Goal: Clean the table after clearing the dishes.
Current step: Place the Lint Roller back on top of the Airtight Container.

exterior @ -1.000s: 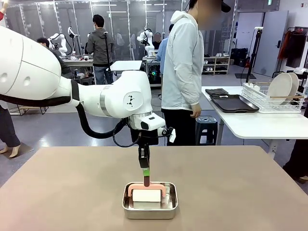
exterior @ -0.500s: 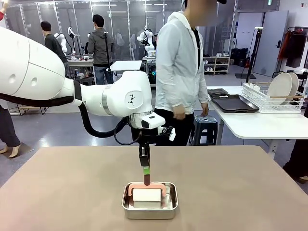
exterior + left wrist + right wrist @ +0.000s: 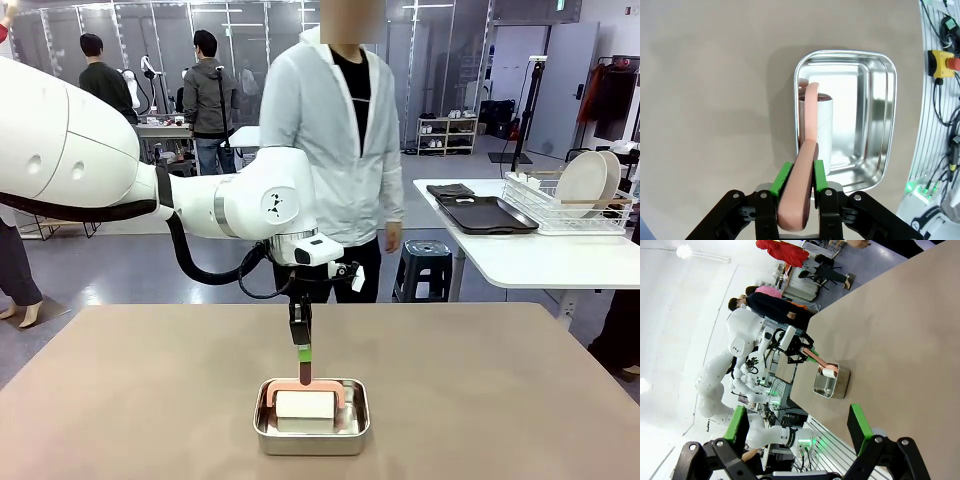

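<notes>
Taupe tabletop of the table (image 3: pixel 480 390) carries a steel pan (image 3: pixel 311 429) near its robot-side edge, at the middle. Inside the pan a white roller (image 3: pixel 305 405) with a pink handle (image 3: pixel 807 150) is seen. The handle is clamped between the green pads of the left gripper (image 3: pixel 799 181), which is held straight above the pan. The right gripper (image 3: pixel 799 429) is seen with its jaws spread wide, nothing between them. A person (image 3: pixel 335 150) is seen beyond the far edge.
</notes>
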